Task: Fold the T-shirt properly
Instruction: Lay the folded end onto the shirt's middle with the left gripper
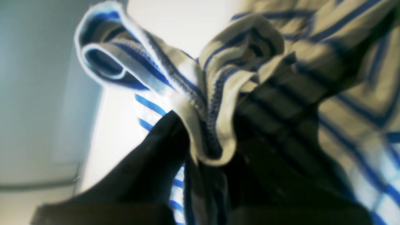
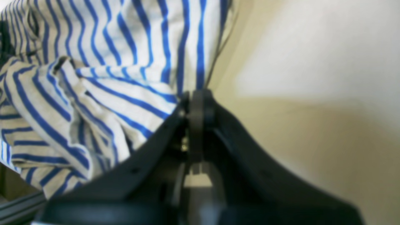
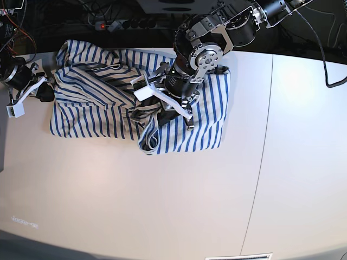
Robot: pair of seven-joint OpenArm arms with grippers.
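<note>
The T-shirt [image 3: 97,114], white with blue stripes, lies bunched across the back of the white table [image 3: 162,206]. My left gripper [image 3: 162,103] hangs over the shirt's middle. In the left wrist view its dark fingers [image 1: 156,150] are shut on a rolled hem of the T-shirt [image 1: 250,47], which is lifted toward the camera. My right gripper [image 3: 47,93] is at the shirt's left edge. In the right wrist view the right gripper [image 2: 195,97] has its jaws pressed together, and the edge of the striped T-shirt [image 2: 109,47] runs into the tips.
A power strip [image 3: 116,24] and cables lie behind the table's back edge. A seam [image 3: 265,141] runs down the tabletop to the right of the shirt. The left arm's big round joint [image 3: 203,54] stands over the shirt's right part.
</note>
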